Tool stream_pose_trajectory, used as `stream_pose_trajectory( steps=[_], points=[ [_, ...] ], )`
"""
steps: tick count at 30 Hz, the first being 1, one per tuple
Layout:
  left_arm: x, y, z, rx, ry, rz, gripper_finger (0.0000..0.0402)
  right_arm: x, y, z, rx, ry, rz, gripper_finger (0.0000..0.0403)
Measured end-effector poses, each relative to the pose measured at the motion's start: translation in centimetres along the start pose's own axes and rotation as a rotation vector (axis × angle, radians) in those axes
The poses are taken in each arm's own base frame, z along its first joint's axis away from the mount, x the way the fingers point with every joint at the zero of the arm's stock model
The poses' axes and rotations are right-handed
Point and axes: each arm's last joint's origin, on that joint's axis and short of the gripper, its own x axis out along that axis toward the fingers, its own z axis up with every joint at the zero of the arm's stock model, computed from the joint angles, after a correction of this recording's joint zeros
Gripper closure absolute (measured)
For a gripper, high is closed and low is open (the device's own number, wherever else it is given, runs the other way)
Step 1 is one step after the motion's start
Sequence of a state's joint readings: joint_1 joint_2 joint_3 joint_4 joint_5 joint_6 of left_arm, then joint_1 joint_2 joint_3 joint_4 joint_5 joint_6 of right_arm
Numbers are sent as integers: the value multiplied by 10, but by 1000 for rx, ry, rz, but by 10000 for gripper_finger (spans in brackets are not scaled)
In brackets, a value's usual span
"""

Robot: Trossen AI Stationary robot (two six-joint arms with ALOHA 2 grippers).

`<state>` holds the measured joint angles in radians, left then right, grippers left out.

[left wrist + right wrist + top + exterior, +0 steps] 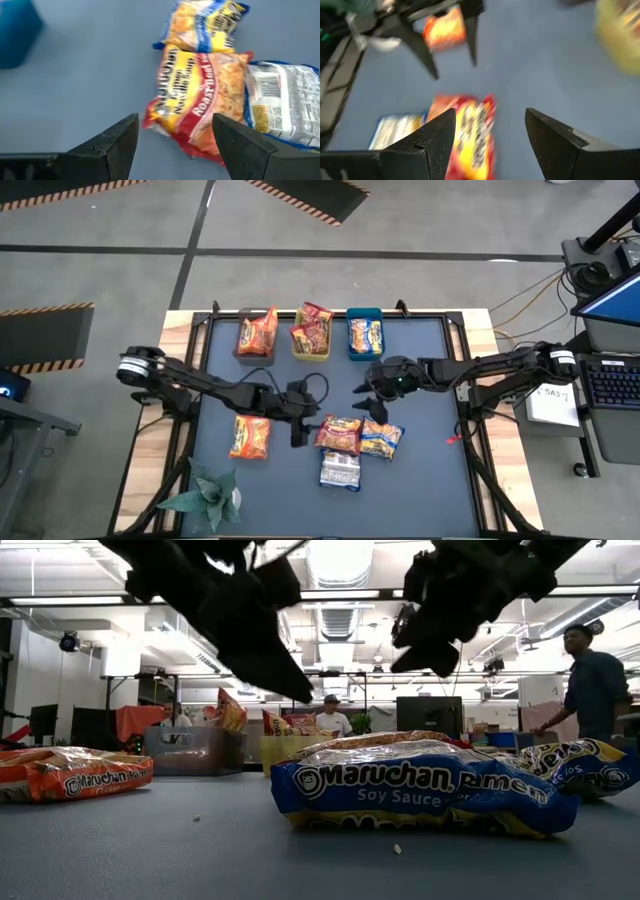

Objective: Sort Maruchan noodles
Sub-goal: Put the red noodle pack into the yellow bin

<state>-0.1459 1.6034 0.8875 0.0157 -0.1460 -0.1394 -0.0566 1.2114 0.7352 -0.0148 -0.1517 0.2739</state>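
The table (pixel 220 380) is dark blue and flat, and I see it from above. Nearest me sits a silvery packet (pixel 340 470). Just past it lie a red packet (pixel 339 434) and a blue-and-yellow packet (pixel 381 439), touching each other. An orange packet (pixel 250 436) lies alone off to the left. My left gripper (pixel 298 435) hangs beside the red packet, fingers apart, holding nothing. My right gripper (pixel 371 402) hangs above the pile, fingers apart too. Farthest away, three bins (pixel 312 346) already hold some packets. I think these packets are light, crinkly and slippery, and the noodles inside could crack, so I would pinch one gently across its short sides.
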Motion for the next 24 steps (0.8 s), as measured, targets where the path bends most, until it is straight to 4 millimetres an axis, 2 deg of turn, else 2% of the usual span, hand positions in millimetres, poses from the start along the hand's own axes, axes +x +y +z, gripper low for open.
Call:
stream_pose_trajectory(
  steps=[4,11,14,19,22,24],
  points=[
    [17,-3,-3,-7,-24,-72,167,0,4,-9,32,94,97,177],
    [39,0,-2,-14,-114,-192,171,3,15,-21,48,139,135,177],
    [49,0,-5,-13,-141,-246,171,8,20,-26,54,167,139,177],
    [62,-3,-10,-7,-177,-303,173,27,26,-39,46,229,151,177],
    [66,-3,-13,-8,-173,-314,197,38,27,-46,41,264,151,177],
    [68,-3,-15,-10,-168,-314,232,44,28,-51,39,288,149,177]
  ],
)
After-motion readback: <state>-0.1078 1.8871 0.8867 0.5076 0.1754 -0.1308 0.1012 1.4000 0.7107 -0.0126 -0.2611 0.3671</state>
